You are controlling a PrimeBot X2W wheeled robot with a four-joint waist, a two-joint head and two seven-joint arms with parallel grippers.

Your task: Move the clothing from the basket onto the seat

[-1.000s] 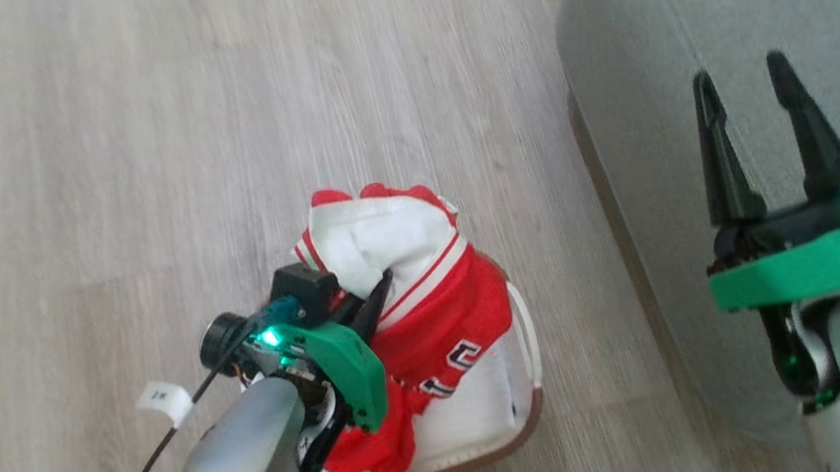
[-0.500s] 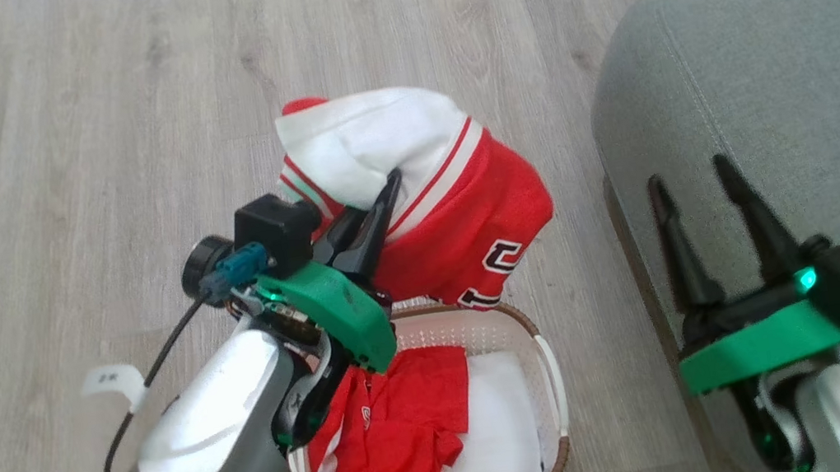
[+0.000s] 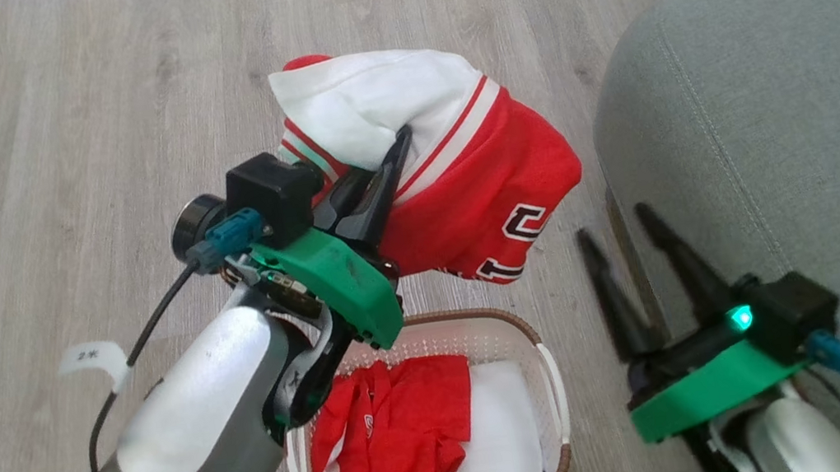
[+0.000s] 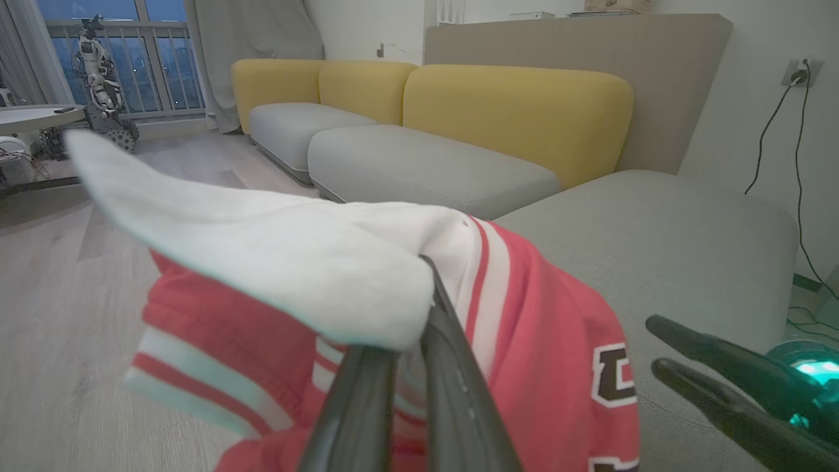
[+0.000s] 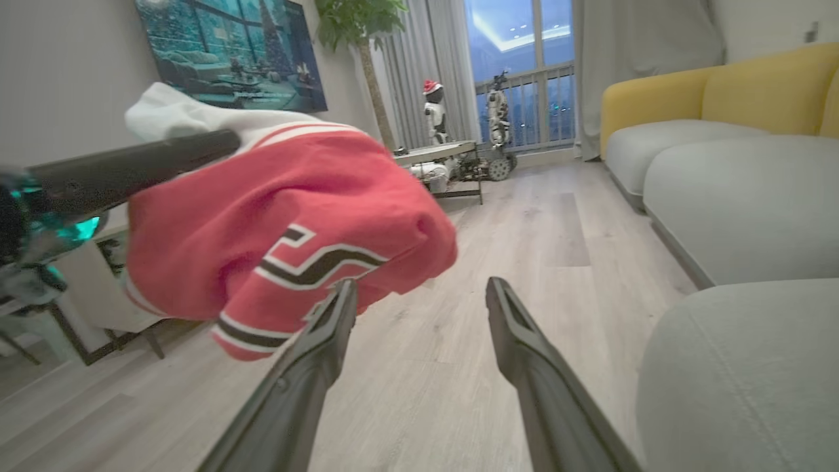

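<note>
Two items, red shorts [image 3: 392,440] and white sheet [image 3: 503,432], sit in basket [image 3: 557,399] below left gripper [image 3: 398,147] clamped on jersey [image 3: 480,194]; right gripper [image 3: 612,221], jaws apart, beside seat [image 3: 787,131] edge, open floor [image 3: 77,112] ahead.

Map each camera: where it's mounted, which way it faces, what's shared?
Head view: on the head, looking down at basket, floor, seat; shows left end effector shut on jersey, right end effector open.
Left wrist view: on left wrist, looks along left fingers across jersey to seat.
Right wrist view: on right wrist, right fingers frame floor toward window.
Shared: jersey in all three.
</note>
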